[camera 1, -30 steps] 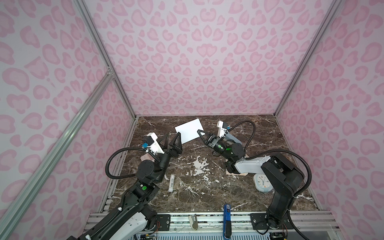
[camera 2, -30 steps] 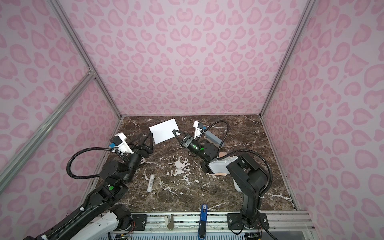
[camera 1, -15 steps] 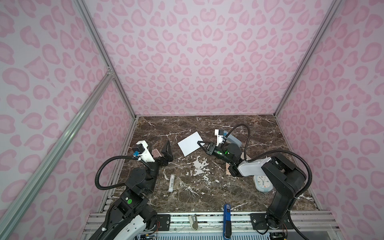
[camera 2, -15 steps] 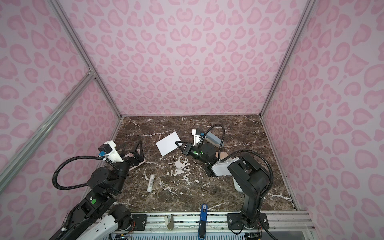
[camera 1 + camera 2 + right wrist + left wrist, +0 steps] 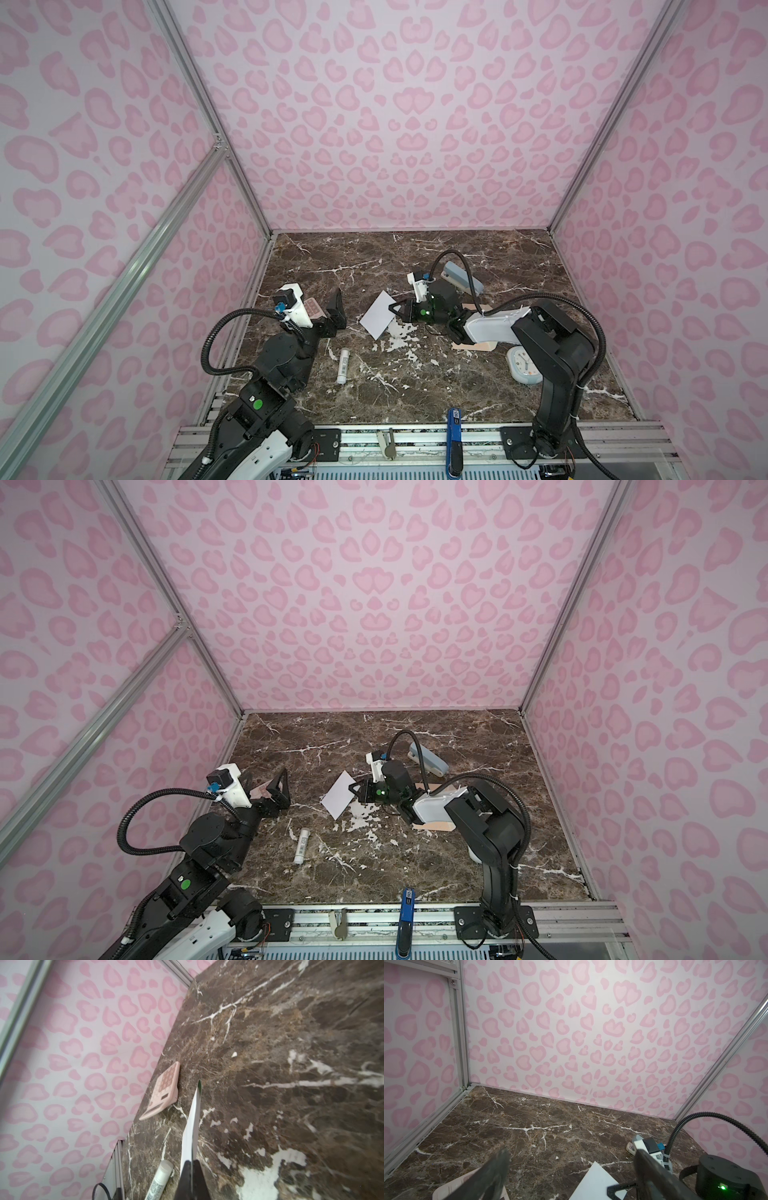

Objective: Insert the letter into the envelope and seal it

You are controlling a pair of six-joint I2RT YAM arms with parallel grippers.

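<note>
The letter is a white card held tilted over the middle of the marble table, plain face up. My right gripper is shut on its right edge. In the right wrist view the letter runs edge-on out of the shut fingertips, a green edge at its far tip. The peach envelope lies flat under the right arm, mostly covered. My left gripper stands open and empty at the left, apart from the letter.
A pink calculator lies by the left wall under the left gripper. A white glue stick lies in front of the letter. A grey stapler sits behind the right arm; a small clock is front right.
The right gripper has brought the letter down and forward, closer to the table. The left gripper let go of the letter's other side, opened wide and drew back to the left.
</note>
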